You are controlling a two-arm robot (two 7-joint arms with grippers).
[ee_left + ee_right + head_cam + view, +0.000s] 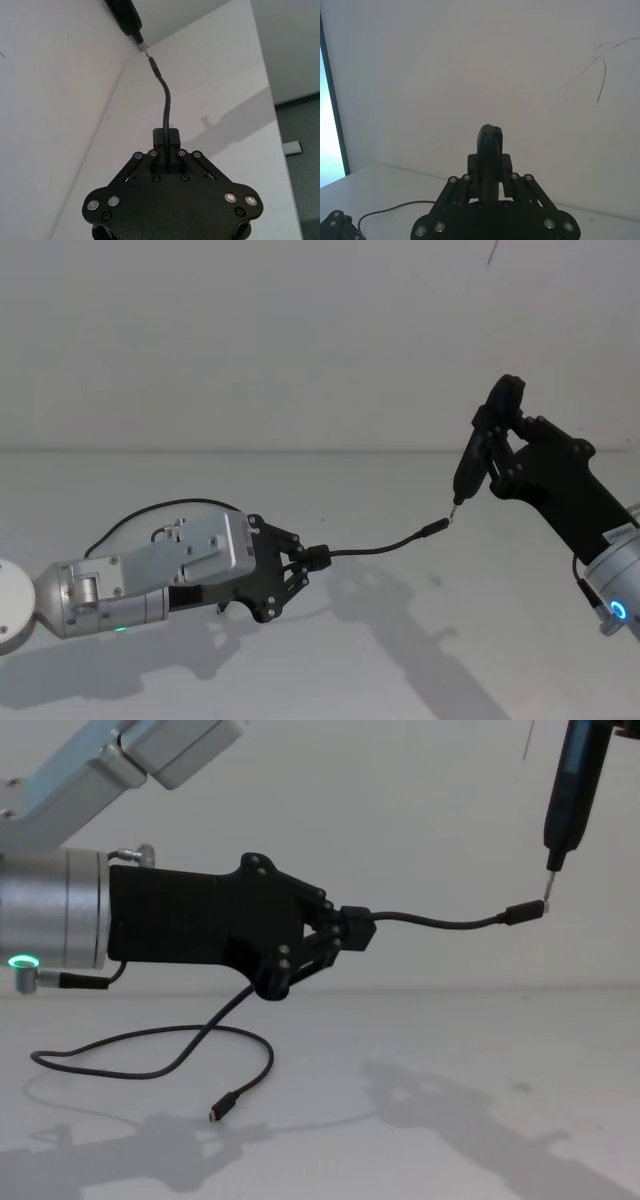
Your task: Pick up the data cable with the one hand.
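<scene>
Left gripper (pixel 352 932) clamped on data cable (pixel 440 923), raised above table (pixel 480 1060). Right gripper (pixel 497 440) grips pen tool (pixel 472 462), tip touching plug (pixel 522 913).

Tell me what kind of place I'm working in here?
Probably a bare robot test bench in a lab: a plain white table against a blank white wall, holding just the cable. The left gripper grips the cable; the right gripper holds a pen-shaped tool.
</scene>
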